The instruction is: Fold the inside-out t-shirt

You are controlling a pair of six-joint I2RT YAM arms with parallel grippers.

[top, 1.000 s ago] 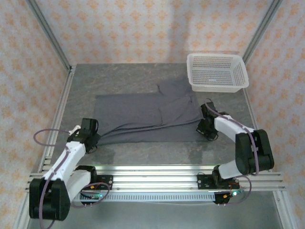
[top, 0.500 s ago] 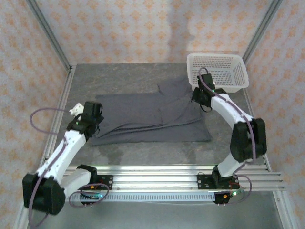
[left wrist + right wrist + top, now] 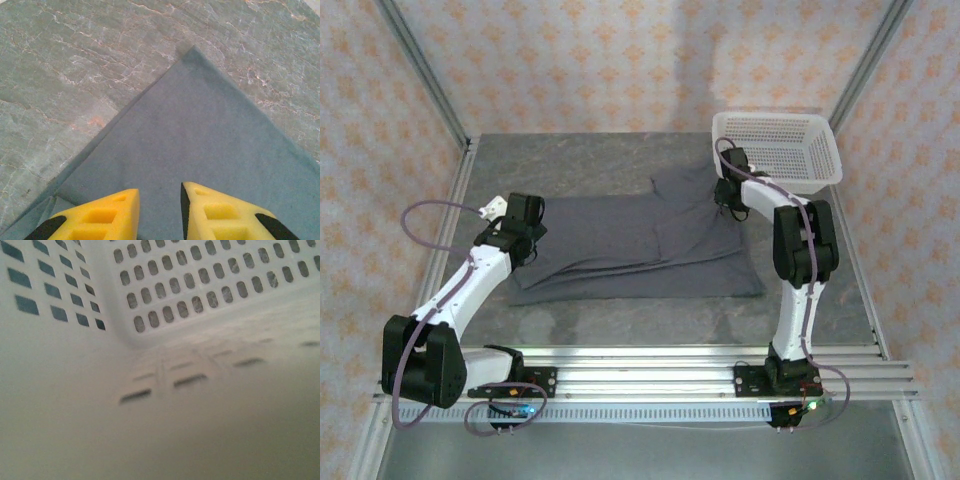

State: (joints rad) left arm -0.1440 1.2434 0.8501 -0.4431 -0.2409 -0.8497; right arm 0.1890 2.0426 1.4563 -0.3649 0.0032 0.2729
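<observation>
Nearest you, both arms rise from the rail on the near side of the t-shirt (image 3: pixel 640 245); the dark grey t-shirt lies spread flat on the worktop (image 3: pixel 600 160), its long side running left to right; its near left part is creased into a soft ridge, a panel on its right half lies as an overlapping layer, and a piece of fabric that looks like a sleeve juts from its far edge.

Your left hand (image 3: pixel 159 189) hangs over the t-shirt's far left corner; in the left wrist view its yellow fingers (image 3: pixel 215 212) stand a little apart with nothing between them, and the cloth's pointed corner lies just ahead of them against the bare stone-patterned surface; the tips do not touch the fabric.

Your right hand (image 3: pixel 728 192) is at the t-shirt's far right corner, over the jutting sleeve; how wide it stands you cannot tell, as it is too small in the top view.

Just beyond the t-shirt's far right corner sits the white mesh basket (image 3: pixel 790 180), its near left corner right beside that hand; the right wrist camera looks at its perforated wall from very close, blurred.
</observation>
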